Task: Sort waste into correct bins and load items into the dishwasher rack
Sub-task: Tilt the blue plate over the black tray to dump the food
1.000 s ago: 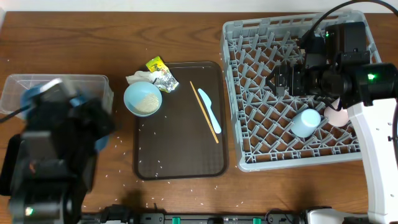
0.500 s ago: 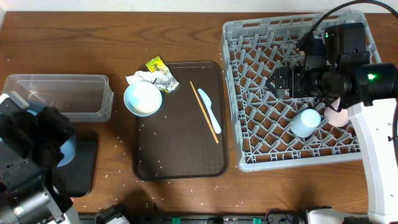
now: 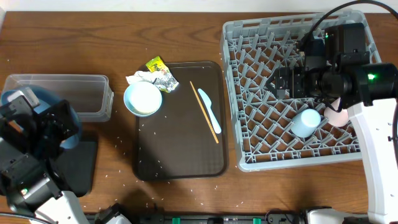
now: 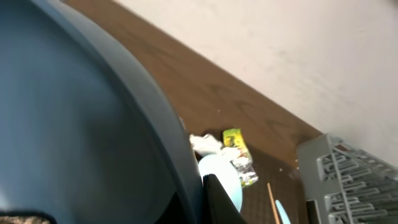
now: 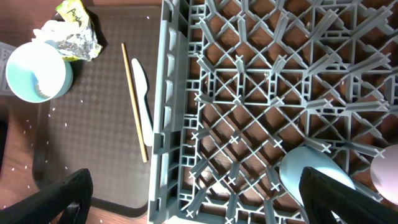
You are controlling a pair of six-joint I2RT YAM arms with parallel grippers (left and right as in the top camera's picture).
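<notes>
My left gripper (image 3: 57,126) is shut on the rim of the large blue plate (image 3: 15,98), holding it tilted over the black tray (image 3: 84,167) in front of the clear tub (image 3: 78,93). In the left wrist view the plate (image 4: 74,124) fills the left side, with one finger (image 4: 217,202) against its edge. The white bowl (image 3: 143,98), chopstick (image 3: 204,113) and knife (image 3: 210,111) lie on the brown serving tray (image 3: 180,155). Crumpled paper (image 3: 137,78) and wrappers (image 3: 161,71) sit at its back corner. My right gripper (image 5: 202,199) hangs open over the rack (image 3: 249,37), beside the light blue cup (image 3: 306,122) and pink cup (image 3: 337,116).
Rice grains (image 3: 155,165) are scattered over the serving tray and the wooden table around it. The right arm's white column (image 3: 379,162) stands at the rack's right edge. The left arm's base fills the front left corner.
My left arm has swung down and toward the front left with the plate, uncovering the clear tub. The right arm has not moved.
</notes>
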